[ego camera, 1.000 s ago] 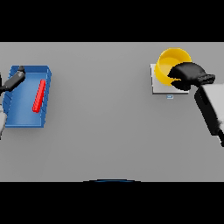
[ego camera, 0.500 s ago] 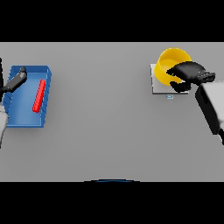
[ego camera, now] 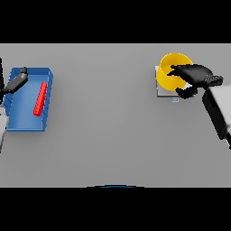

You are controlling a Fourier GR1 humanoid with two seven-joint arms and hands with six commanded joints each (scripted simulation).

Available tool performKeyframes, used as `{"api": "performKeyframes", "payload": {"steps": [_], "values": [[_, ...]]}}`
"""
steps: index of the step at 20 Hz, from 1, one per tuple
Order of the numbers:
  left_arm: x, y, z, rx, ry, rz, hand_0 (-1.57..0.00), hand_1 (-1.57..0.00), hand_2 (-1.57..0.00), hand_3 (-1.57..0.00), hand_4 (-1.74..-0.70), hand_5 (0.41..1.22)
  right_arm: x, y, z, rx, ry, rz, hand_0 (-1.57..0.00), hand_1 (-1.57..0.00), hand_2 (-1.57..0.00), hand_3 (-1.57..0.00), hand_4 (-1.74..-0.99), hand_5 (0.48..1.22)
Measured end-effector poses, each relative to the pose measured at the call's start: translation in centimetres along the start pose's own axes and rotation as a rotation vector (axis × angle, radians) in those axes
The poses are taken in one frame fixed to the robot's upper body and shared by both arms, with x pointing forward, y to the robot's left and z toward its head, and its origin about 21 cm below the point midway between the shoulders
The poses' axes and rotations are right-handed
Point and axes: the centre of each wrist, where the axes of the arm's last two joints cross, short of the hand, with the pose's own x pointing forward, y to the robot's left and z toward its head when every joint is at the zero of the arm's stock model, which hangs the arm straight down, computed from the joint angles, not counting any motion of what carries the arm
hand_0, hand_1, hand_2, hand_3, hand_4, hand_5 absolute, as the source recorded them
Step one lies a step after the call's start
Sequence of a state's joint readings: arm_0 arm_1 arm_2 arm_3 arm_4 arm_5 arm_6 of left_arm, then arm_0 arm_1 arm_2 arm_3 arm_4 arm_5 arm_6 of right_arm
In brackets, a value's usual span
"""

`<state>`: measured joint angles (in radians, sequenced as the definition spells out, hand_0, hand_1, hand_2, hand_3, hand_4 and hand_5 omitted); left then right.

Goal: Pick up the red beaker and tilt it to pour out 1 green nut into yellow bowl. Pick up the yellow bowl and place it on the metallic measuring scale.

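Yellow bowl [ego camera: 173, 72] sits on the scale [ego camera: 163, 91] at the worktop's [ego camera: 113, 135] far right. Right hand [ego camera: 195, 75] has let go of it, fingers spread open at the right side of the rim. Left hand [ego camera: 16, 80], fingers straight, rests over the blue tray [ego camera: 28, 124] holding a red bar [ego camera: 40, 99].

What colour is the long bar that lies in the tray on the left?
Red: the long bar lies in the blue tray, seen in the head view.
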<state>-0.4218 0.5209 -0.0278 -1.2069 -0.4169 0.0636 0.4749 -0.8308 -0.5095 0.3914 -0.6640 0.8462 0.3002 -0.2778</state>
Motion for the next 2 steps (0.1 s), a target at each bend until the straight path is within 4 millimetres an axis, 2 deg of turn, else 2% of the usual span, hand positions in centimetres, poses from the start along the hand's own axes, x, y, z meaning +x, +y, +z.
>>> {"api": "performKeyframes", "payload": {"steps": [2], "values": [[-0.19,-0.15,0.27,-0.004,-0.005,0.004,0.0,0.0,0.0,0.0,-0.73,0.665,-0.08,-0.17,0.14,0.015,0.01,-0.008,-0.02,-0.02,-0.03,-0.15,-1.478,0.738]]}}
